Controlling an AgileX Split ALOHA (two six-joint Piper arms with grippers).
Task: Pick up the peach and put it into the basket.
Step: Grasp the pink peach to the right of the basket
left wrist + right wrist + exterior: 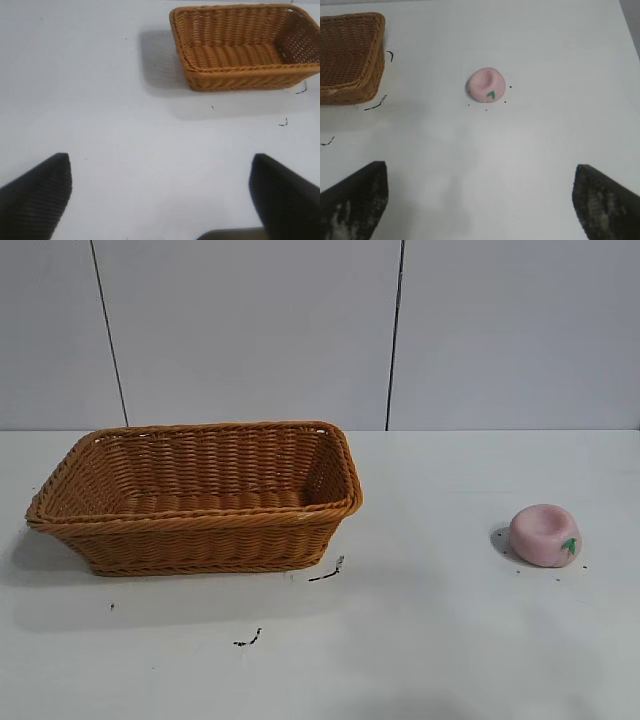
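Note:
The pale-pink peach [544, 535] with a small green leaf mark sits on the white table at the right. It also shows in the right wrist view [487, 85], ahead of my right gripper [479, 172], which is open, empty and well short of it. The orange-brown wicker basket [196, 524] stands empty at the left, and shows in the left wrist view [240, 75] and the right wrist view [350, 85]. My left gripper [161, 162] is open and empty above bare table, apart from the basket. Neither arm shows in the exterior view.
Small black scuff marks [326, 573] lie on the table near the basket's front right corner. A grey panelled wall [300, 330] stands behind the table. The table's edge shows beyond the peach in the right wrist view [629, 30].

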